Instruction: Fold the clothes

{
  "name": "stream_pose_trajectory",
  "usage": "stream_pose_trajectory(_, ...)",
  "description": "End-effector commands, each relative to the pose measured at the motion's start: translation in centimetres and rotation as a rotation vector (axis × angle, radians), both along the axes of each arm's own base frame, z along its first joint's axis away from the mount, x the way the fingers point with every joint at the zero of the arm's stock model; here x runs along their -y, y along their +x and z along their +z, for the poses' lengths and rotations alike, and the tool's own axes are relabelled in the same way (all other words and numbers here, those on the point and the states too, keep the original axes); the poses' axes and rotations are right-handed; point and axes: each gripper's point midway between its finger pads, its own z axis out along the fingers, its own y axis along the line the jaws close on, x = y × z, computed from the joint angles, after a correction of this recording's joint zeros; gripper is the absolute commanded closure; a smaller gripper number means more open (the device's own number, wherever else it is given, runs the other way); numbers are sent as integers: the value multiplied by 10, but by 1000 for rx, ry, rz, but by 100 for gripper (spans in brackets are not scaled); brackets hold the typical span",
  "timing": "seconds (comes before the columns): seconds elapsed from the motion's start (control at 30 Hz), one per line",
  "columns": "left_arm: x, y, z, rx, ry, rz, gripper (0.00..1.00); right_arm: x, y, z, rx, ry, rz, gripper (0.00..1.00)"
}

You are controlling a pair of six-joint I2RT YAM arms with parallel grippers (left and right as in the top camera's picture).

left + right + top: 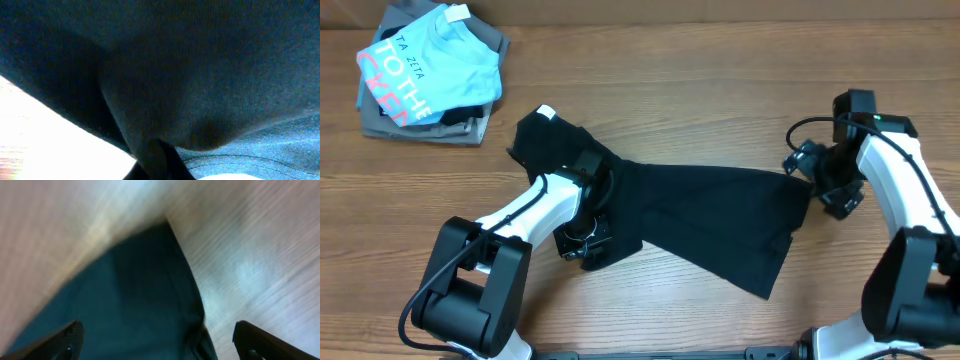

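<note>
The black shirt (700, 210) lies spread across the middle of the table, its white neck tag (546, 112) at the far left end. My left gripper (585, 238) is at the shirt's near-left edge, pinching the cloth from above. In the left wrist view black fabric (190, 65) fills the frame and gathers to a pinch at the bottom (156, 160); the fingers are hidden. My right gripper (808, 178) is at the shirt's right corner. In the right wrist view its fingers (160, 345) are wide apart with the shirt's edge (140, 295) between them.
A stack of folded clothes (430, 75), a light blue tee with pink and white lettering on grey garments, sits at the back left corner. Bare wooden table (720, 80) surrounds the shirt.
</note>
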Motion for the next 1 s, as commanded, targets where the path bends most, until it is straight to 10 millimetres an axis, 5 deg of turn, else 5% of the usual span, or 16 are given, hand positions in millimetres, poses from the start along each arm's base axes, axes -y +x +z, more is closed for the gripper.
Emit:
stream_pose_trajectory(0.0, -6, 1, -15, -7, 40, -5, 94, -18, -11, 0, -45, 95, 38, 6)
stream_pose_trajectory(0.1, -5, 2, -15, -2, 39, -5, 89, -23, -26, 2, -100, 122, 79, 9)
stream_pose_trajectory(0.17, -6, 2, -15, -2, 40, -5, 67, -28, -38, 3, -143, 132, 128, 9)
stream_pose_trajectory(0.2, -6, 1, -15, -3, 41, -6, 72, -30, -42, 3, -159, 134, 156, 9)
stream_pose_trajectory(0.23, -6, 1, -15, -3, 41, -5, 89, -32, -48, 1, -181, 131, 177, 9)
stream_pose_trajectory(0.3, -6, 2, -15, -2, 40, -4, 96, -33, -58, -6, -213, 117, 191, 9)
stream_pose_trajectory(0.67, -6, 2, -15, -2, 42, 3, 96, -42, -80, -62, -195, 137, 253, 15)
stream_pose_trajectory(0.97, -6, 2, -15, -2, 42, 2, 95, -42, -80, -63, -189, 141, 266, 36)
